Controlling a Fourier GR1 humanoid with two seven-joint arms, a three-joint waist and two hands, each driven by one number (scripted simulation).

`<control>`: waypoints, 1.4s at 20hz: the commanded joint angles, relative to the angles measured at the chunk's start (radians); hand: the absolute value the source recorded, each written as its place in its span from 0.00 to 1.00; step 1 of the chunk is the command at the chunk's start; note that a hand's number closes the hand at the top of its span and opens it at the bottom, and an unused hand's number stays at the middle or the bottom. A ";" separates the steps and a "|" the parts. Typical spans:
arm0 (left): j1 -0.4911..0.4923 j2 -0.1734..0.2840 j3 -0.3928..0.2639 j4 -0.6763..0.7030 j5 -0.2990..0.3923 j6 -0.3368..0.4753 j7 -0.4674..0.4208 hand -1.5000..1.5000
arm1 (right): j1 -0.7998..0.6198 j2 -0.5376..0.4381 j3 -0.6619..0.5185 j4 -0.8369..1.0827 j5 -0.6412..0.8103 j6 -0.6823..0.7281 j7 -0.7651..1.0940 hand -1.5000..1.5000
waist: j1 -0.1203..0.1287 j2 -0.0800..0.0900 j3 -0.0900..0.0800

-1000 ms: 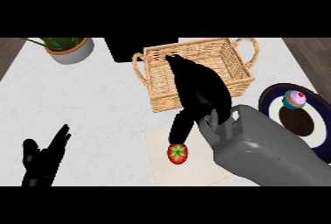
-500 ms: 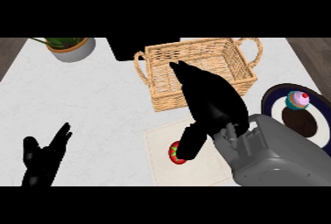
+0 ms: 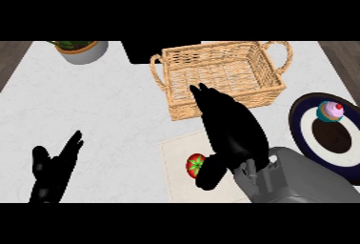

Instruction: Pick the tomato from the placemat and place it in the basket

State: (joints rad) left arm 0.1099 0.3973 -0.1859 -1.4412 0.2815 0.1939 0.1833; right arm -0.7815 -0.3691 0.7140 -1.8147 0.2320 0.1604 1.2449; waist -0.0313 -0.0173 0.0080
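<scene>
Right hand (image 3: 232,131): hangs over the placemat, fingers straight and stretched toward the basket, thumb just beside the tomato, holding nothing.
Left hand (image 3: 53,171): rests open at lower left, fingers up.
Tomato (image 3: 195,165): lies on the placemat (image 3: 179,152), partly hidden by the thumb.
Basket (image 3: 221,76): wicker, beyond the placemat.
Plate (image 3: 309,126): at right, bearing a cupcake (image 3: 330,111).

Red tomato (image 3: 195,164) with green top, tan woven basket (image 3: 218,76)

Text/labels: none readable.
Basket (image 3: 221,76): plain wicker, no tag or brand.
Plate (image 3: 304,125): no print or nos.
Placemat (image 3: 175,157): no markings.
Signs: none.
</scene>
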 commanded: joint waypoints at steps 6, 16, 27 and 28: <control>0.036 -0.015 -0.015 0.063 -0.005 -0.032 0.008 0.50 | 0.165 0.044 0.119 0.017 0.145 -0.043 0.178 0.00 | 0.016 0.012 -0.009; 0.008 -0.036 -0.016 0.044 -0.033 -0.022 0.038 0.50 | 0.246 0.137 0.114 0.051 0.278 -0.032 0.151 0.00 | 0.026 0.014 -0.009; 0.012 -0.080 -0.028 0.049 -0.070 -0.007 0.047 0.50 | 0.322 0.205 0.081 0.124 0.404 -0.026 0.042 0.00 | 0.028 0.016 -0.009; 0.027 -0.049 -0.018 0.029 -0.067 -0.033 0.045 0.50 | 0.280 0.219 0.027 0.243 0.404 -0.049 -0.030 0.00 | 0.039 0.019 -0.008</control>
State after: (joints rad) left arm 0.0987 0.3636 -0.1745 -1.4497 0.2298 0.1667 0.1972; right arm -0.4667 -0.2035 0.7838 -1.6652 0.6055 0.1051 1.1342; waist -0.0012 -0.0076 0.0095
